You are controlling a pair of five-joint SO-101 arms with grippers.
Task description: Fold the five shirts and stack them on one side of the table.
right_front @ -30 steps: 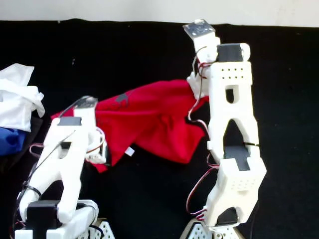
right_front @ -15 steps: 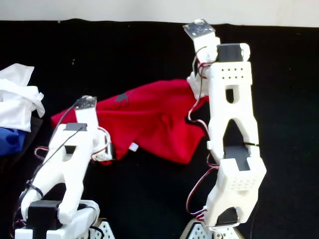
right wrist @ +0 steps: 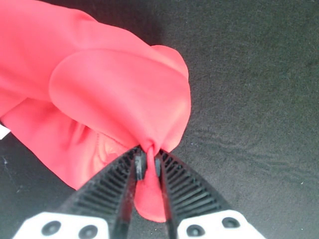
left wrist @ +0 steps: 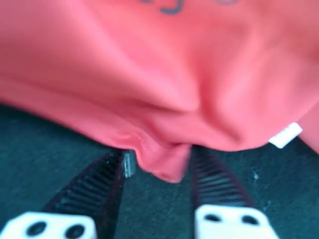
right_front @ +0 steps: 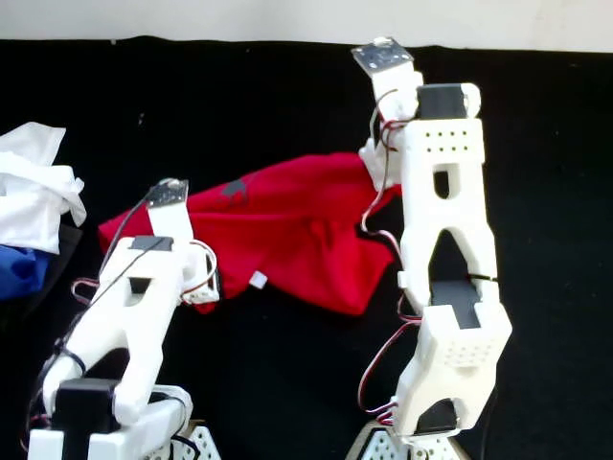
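A red shirt lies crumpled on the black table, between the two arms. My right gripper is shut on a pinched fold of the red shirt; in the high view it holds the shirt's right corner slightly raised. My left gripper stands open at the near left edge of the red shirt. A small fold of cloth hangs between its ribbed fingers without being pinched. A white tag sticks out from the hem nearby.
A heap of white shirts sits at the table's left edge, with a blue one beneath it. Bare black cloth stretches to the right of the right arm and along the far side.
The left arm has shifted a little to the right and farther in. The red corner that hung below its gripper now shows only as a small bit beneath it. The right arm has stayed still.
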